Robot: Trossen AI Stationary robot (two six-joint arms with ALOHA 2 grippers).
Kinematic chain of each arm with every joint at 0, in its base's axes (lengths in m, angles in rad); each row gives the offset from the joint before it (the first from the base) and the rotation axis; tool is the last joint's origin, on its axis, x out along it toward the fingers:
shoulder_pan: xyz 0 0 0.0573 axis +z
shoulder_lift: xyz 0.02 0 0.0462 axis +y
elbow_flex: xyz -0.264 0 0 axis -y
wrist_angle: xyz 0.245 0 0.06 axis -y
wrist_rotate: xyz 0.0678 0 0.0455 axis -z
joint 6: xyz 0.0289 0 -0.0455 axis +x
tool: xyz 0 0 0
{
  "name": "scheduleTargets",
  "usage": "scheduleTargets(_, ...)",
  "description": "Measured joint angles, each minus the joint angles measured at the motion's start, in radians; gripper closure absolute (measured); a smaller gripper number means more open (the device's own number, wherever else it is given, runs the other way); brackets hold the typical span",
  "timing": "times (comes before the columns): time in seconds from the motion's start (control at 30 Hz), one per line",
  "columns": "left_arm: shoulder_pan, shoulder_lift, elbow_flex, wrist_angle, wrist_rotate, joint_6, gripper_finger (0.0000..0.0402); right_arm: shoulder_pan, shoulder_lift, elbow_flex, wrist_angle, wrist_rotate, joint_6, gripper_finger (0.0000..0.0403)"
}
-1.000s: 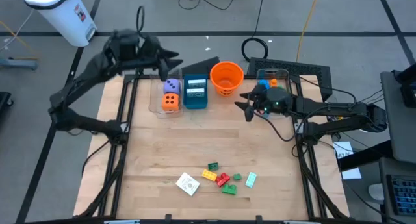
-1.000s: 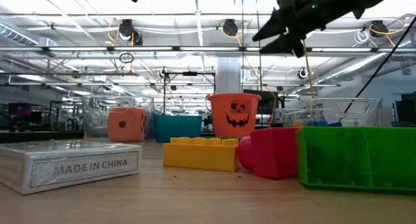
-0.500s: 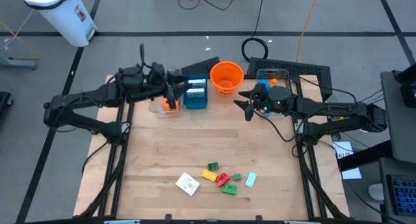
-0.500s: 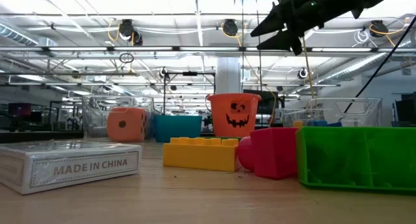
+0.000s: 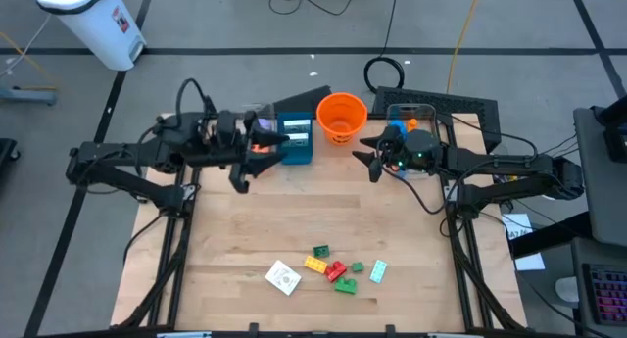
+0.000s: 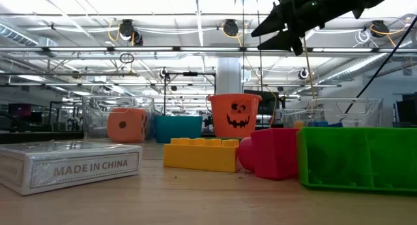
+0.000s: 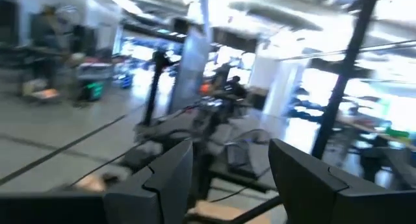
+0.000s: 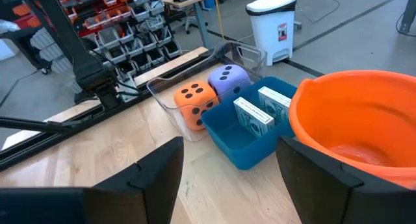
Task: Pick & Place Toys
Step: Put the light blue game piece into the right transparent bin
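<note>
Orange die (image 8: 195, 100) and purple die (image 8: 227, 78) sit binned at the table's far edge, while the small coloured plastic bricks (image 5: 336, 268) and white card pack (image 5: 283, 277) wait near the front, both grippers, left gripper (image 5: 238, 173) and right gripper (image 5: 365, 162), parted, empty, aloft.

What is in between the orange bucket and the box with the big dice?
The teal box, holding white card packs, sits between the orange bucket and the clear bin with the dice. The right wrist view shows it best.
</note>
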Motion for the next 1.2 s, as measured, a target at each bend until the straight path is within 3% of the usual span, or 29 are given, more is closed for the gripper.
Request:
scheduleTargets(0.57,-0.083,-0.005,0.000,-0.042,0.141,-0.024,0.0190,0.000,0.000,0.000,0.000,0.000,0.000,0.0165)
scheduleTargets(1.2,-0.101,-0.231,0.002,-0.152,0.111,0.018,0.0190,0.000,0.000,0.000,0.000,0.000,0.000,0.0165)
